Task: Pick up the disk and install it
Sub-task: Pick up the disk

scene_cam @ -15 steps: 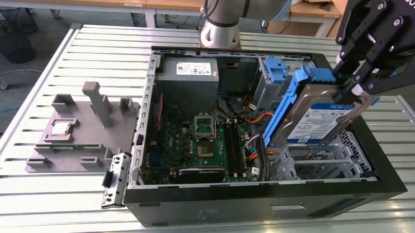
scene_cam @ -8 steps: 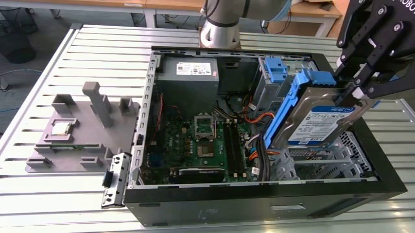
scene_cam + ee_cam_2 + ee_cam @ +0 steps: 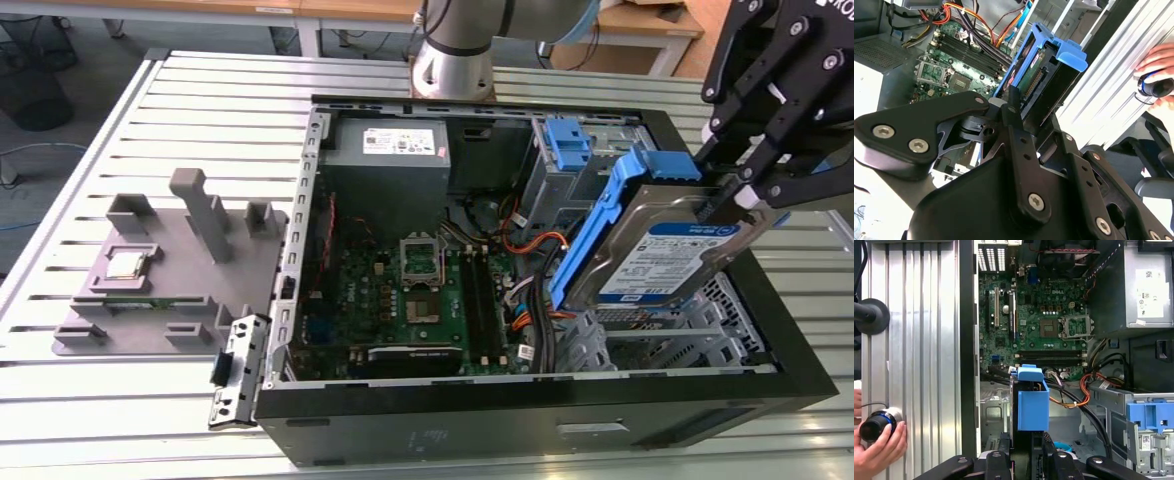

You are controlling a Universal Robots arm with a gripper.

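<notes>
The disk, a silver drive with a white and blue label in a blue plastic bracket, hangs tilted on edge over the metal drive cage. The cage is at the exterior view's right, inside the open computer case. My black gripper is shut on the disk's upper end. In both wrist views the disk sticks out from between my fingers, above the cage and the cables. The gripper sits over the case's drive corner.
A blue latch sits on the rear bay. The grey power supply and green motherboard fill the case's other side. A grey fixture with a processor chip lies at the exterior view's left. A hand holds a black knob beside the case.
</notes>
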